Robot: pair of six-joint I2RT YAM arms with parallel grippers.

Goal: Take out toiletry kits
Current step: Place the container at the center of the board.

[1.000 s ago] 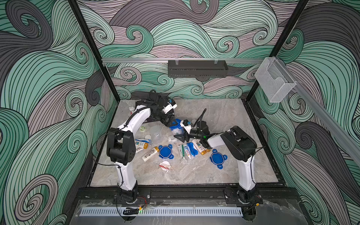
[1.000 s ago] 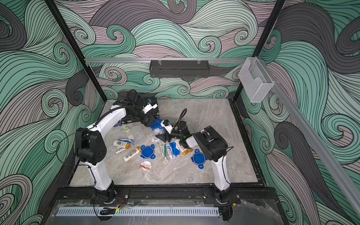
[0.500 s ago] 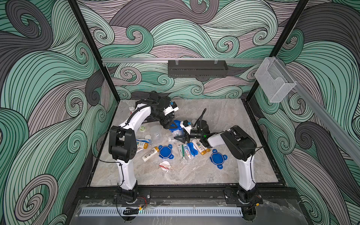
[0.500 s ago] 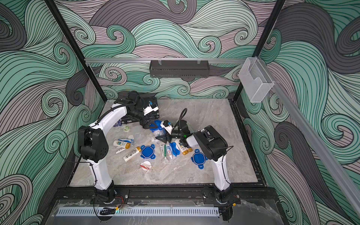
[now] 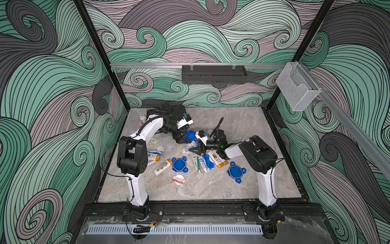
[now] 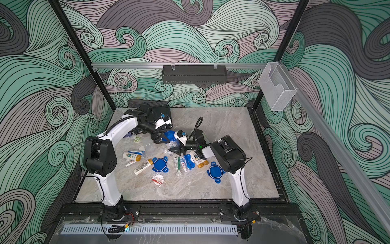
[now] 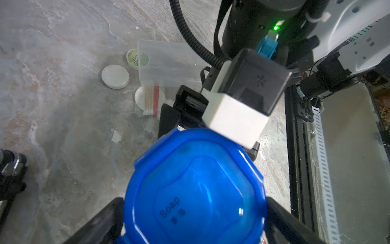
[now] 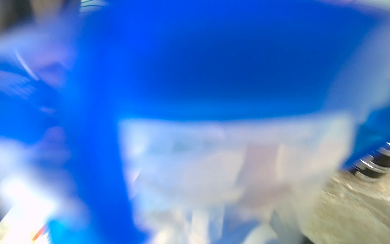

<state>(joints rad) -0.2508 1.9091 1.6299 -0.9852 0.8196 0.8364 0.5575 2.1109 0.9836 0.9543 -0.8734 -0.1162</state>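
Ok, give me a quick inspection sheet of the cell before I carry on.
Surface: marble tabletop, items scattered mid-table.
Job's things: gold-capped bottles, wrapped toothbrush, round packet lie loose; blue-lidded container closed, between the hands.
Clutter: two loose blue lids, open clear tub, black case.
Hands: left hand open, straddling the lid; right hand at the container's clear body, grip unclear.
Cables: corrugated cable arches over the right wrist; no snag seen.
Surroundings: black rack, white mesh holder on the rails.

Stone-look tabletop [image 5: 249,126], scattered toiletries [image 5: 162,167], blue lids [image 5: 179,164], perhaps clear tub [image 5: 168,144]
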